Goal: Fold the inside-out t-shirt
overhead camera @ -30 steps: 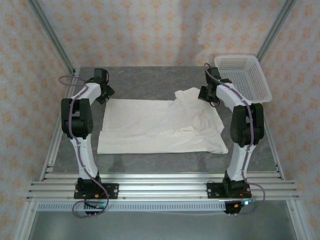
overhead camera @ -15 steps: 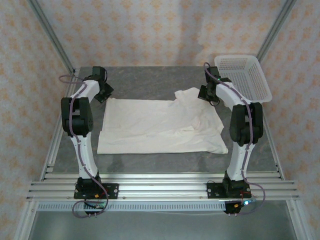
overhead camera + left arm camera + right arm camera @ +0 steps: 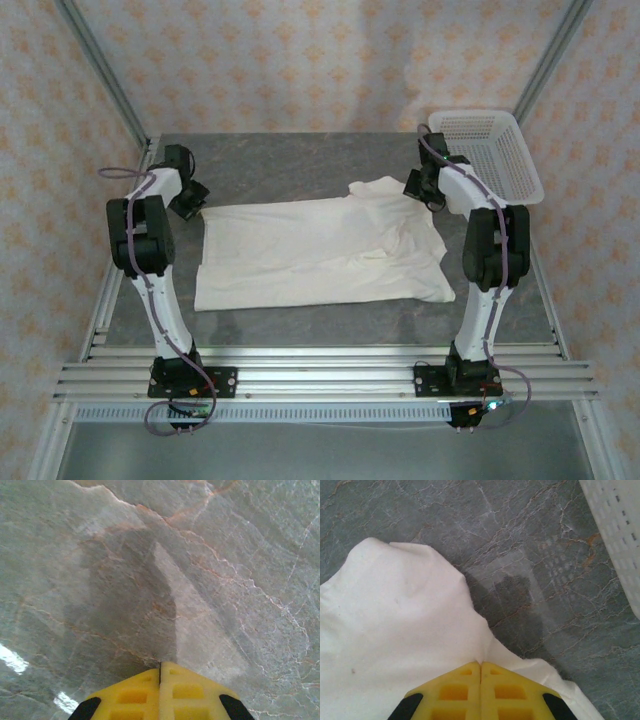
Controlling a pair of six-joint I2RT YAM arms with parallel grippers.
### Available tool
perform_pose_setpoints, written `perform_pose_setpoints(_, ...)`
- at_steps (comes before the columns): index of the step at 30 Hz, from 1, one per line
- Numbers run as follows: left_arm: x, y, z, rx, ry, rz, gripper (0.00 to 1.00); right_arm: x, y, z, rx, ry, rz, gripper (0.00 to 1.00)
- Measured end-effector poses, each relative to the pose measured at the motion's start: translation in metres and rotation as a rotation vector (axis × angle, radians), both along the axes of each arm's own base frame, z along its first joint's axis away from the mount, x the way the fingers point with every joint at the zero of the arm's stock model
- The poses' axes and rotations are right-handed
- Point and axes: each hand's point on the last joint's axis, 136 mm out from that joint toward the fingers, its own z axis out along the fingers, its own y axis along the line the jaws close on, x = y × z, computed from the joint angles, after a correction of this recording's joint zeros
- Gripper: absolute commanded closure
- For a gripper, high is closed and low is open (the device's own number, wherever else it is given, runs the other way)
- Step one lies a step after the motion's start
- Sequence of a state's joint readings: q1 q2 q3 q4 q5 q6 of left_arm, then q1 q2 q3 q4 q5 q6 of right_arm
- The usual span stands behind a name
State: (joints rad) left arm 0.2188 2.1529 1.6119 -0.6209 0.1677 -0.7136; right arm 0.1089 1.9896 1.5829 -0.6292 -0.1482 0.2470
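Jaws are pressed together: left gripper (image 3: 160, 666) holding far left corner of t-shirt; t-shirt (image 3: 395, 620) edge pinched by right gripper (image 3: 480, 663), basket (image 3: 620, 530) at 2 o'clock.

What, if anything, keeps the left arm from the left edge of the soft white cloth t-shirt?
Likely yes: the left gripper, jaws shut, already holds the far left corner of the white cloth t-shirt, nothing between them.

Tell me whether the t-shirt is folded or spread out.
Spread out: the t-shirt lies flat in one wide sheet on the table, only its far right corner rumpled.
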Motion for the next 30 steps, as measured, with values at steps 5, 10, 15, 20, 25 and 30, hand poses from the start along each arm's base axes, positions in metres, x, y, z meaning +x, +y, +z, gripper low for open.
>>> perform_pose_setpoints(5,0.005,-0.005,0.001,-0.056,-0.035,-0.008,1.0,0.0,0.004,0.0,0.022,0.002,-0.004,1.0)
perform_pose_setpoints(10,0.004,-0.011,0.004,-0.084,-0.058,-0.015,1.0,0.0,0.006,0.002,0.038,0.002,-0.005,1.0)
perform_pose_setpoints(15,-0.024,-0.016,0.041,-0.065,-0.107,-0.003,1.0,-0.003,0.005,0.01,0.044,-0.006,-0.011,1.0)
perform_pose_setpoints(20,-0.061,-0.022,0.088,-0.037,-0.196,0.002,1.0,-0.03,-0.003,0.021,0.047,-0.017,-0.029,1.0)
perform_pose_setpoints(25,-0.084,-0.028,0.072,-0.051,-0.164,0.011,1.0,-0.057,-0.022,0.007,0.052,0.03,-0.08,1.0)
perform_pose_setpoints(30,-0.13,-0.034,0.035,-0.061,-0.051,0.058,1.0,-0.079,-0.022,-0.018,0.064,0.111,-0.089,1.0)
